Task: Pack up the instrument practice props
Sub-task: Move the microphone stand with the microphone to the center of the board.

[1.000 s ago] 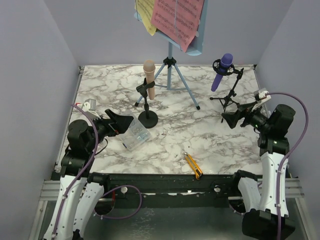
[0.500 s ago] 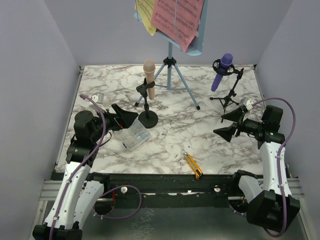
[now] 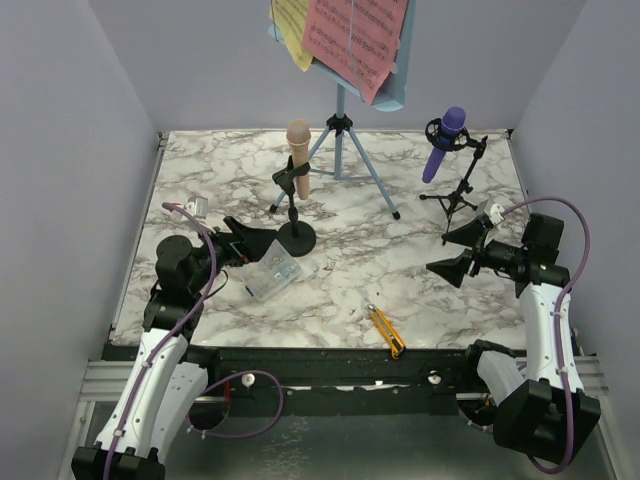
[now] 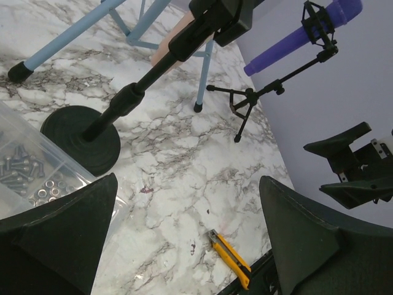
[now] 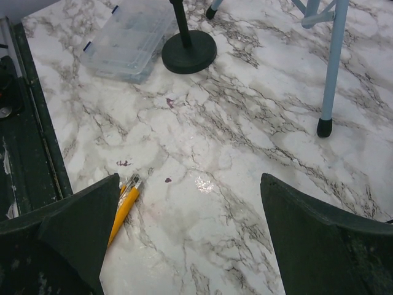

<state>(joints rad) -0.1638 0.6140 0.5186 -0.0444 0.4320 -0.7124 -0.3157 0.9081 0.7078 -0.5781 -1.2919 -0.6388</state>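
The beige microphone (image 3: 298,141) stands in a black mount with a round base (image 3: 296,238) at centre left. At the back right, the purple microphone (image 3: 443,139) tilts in a black tripod mount (image 3: 455,196). Behind them rises the light-blue music rack (image 3: 396,92) on tripod legs (image 3: 340,140), carrying a pink page (image 3: 350,35) and a yellow page (image 3: 292,28). My left gripper (image 3: 250,245) is open just left of the round base (image 4: 80,138), over bare marble (image 4: 187,184). Below the tripod mount, my right gripper (image 3: 455,250) is open and empty (image 5: 190,181).
A clear plastic box of small parts (image 3: 270,272) lies right beside my left gripper's fingers. A yellow-and-black utility knife (image 3: 385,332) lies near the front edge, also in the right wrist view (image 5: 123,209). Purple walls close in on three sides.
My right gripper has dropped toward the near side and turned so both fingers show, then held still. My left arm has lowered slightly, its gripper staying by the box. Both stay open.
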